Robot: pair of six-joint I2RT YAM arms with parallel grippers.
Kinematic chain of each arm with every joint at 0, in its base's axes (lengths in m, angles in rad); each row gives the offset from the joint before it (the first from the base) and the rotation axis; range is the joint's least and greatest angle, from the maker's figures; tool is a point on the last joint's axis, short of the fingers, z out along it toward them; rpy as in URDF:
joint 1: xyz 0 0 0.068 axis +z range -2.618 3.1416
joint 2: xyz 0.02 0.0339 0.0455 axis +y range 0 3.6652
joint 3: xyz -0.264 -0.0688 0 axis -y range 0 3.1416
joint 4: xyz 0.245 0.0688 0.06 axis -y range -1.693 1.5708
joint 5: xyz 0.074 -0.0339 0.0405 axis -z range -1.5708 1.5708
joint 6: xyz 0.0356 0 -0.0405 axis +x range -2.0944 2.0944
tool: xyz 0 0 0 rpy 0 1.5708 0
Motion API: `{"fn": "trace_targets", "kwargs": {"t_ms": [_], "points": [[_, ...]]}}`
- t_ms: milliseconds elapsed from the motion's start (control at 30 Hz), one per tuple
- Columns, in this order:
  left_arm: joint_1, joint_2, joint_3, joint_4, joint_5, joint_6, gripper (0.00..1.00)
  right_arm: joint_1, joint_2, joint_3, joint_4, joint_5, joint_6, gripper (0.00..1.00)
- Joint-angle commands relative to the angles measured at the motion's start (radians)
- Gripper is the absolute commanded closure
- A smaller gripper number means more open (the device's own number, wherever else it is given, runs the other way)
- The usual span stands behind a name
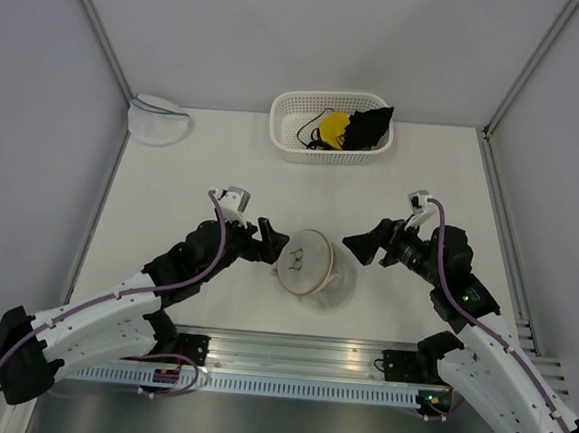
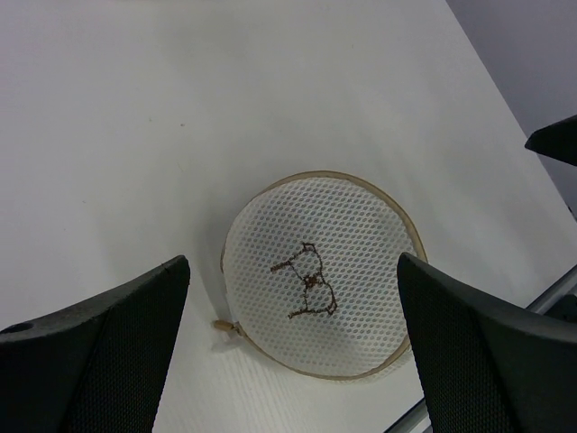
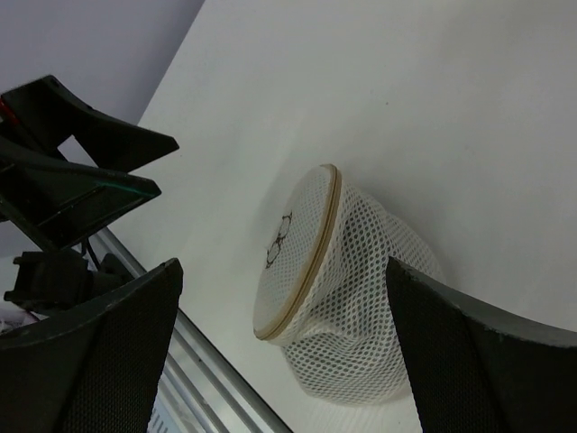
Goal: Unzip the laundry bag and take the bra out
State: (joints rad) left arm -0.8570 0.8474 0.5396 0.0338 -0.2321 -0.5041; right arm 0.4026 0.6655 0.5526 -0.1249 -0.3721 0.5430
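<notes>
The laundry bag [image 1: 315,269], a white mesh dome with a tan rim, lies on its side on the table between the two grippers. Its flat face, with a small brown bra outline, faces my left gripper [image 1: 267,243]. In the left wrist view the bag [image 2: 343,225] has a small tan zipper pull [image 2: 222,325] at its lower left rim. My left gripper [image 2: 293,262] is open and just short of the face. My right gripper [image 1: 359,247] is open beside the mesh dome [image 3: 361,298]. The mesh looks empty. The black bra [image 1: 369,127] lies in the basket.
A white basket [image 1: 286,136] at the back holds the bra and a yellow round item [image 1: 333,130]. A second white pouch with a grey-blue rim [image 1: 157,118] lies at the back left corner. A metal rail [image 1: 288,362] runs along the near edge.
</notes>
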Motion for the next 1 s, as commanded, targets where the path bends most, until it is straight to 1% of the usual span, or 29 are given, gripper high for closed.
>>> {"fn": "trace_targets", "kwargs": {"t_ms": [0, 133, 167, 233, 267, 333, 367, 400, 433, 467, 533, 667, 700, 800, 833, 900, 933, 967], "points": [[0.001, 0.015, 0.010, 0.052, -0.036, -0.033, 0.00, 0.088, 0.028, 0.029, -0.047, 0.107, -0.032, 0.02], [0.001, 0.010, 0.003, 0.060, -0.049, -0.040, 0.00, 0.224, 0.100, 0.033, -0.062, 0.252, -0.031, 0.02], [0.001, 0.009, 0.003, 0.058, -0.053, -0.047, 0.00, 0.287, 0.118, 0.038, -0.065, 0.313, -0.028, 0.02], [0.003, 0.005, 0.000, 0.055, -0.070, -0.053, 0.00, 0.355, 0.182, 0.062, -0.088, 0.404, -0.017, 0.02], [0.003, -0.004, -0.001, 0.051, -0.075, -0.056, 0.00, 0.416, 0.204, 0.073, -0.103, 0.512, -0.012, 0.02], [0.003, -0.011, -0.007, 0.049, -0.076, -0.057, 0.00, 0.471, 0.262, 0.102, -0.146, 0.611, 0.009, 0.04], [0.001, -0.024, -0.010, 0.046, -0.079, -0.059, 0.00, 0.508, 0.281, 0.109, -0.153, 0.642, 0.032, 0.05], [0.004, -0.027, -0.018, 0.046, -0.087, -0.060, 0.00, 0.522, 0.298, 0.113, -0.156, 0.683, 0.050, 0.09], [0.003, -0.033, -0.021, 0.046, -0.088, -0.062, 0.00, 0.530, 0.331, 0.118, -0.150, 0.696, 0.067, 0.12], [0.004, -0.039, -0.023, 0.044, -0.093, -0.060, 0.00, 0.547, 0.347, 0.118, -0.142, 0.703, 0.081, 0.17], [0.003, -0.051, -0.030, 0.043, -0.099, -0.062, 0.00, 0.561, 0.390, 0.109, -0.109, 0.734, 0.120, 0.21], [0.003, -0.057, -0.046, 0.057, -0.099, -0.059, 0.00, 0.567, 0.465, 0.093, -0.033, 0.760, 0.126, 0.39], [0.003, -0.057, -0.049, 0.057, -0.101, -0.057, 0.00, 0.567, 0.482, 0.093, -0.024, 0.771, 0.121, 0.49], [0.003, -0.056, -0.055, 0.060, -0.099, -0.051, 0.00, 0.565, 0.539, 0.118, -0.009, 0.805, 0.101, 0.54], [0.003, -0.059, -0.058, 0.066, -0.101, -0.045, 0.00, 0.565, 0.557, 0.122, 0.001, 0.809, 0.089, 0.57], [0.004, -0.057, -0.066, 0.072, -0.102, -0.040, 0.00, 0.565, 0.569, 0.133, 0.005, 0.820, 0.069, 0.75], [0.007, -0.057, -0.070, 0.084, -0.096, -0.030, 0.00, 0.562, 0.572, 0.150, -0.001, 0.837, 0.043, 0.98], [0.007, -0.057, -0.072, 0.090, -0.096, -0.025, 0.00, 0.558, 0.571, 0.158, -0.008, 0.841, 0.028, 1.00]]}}
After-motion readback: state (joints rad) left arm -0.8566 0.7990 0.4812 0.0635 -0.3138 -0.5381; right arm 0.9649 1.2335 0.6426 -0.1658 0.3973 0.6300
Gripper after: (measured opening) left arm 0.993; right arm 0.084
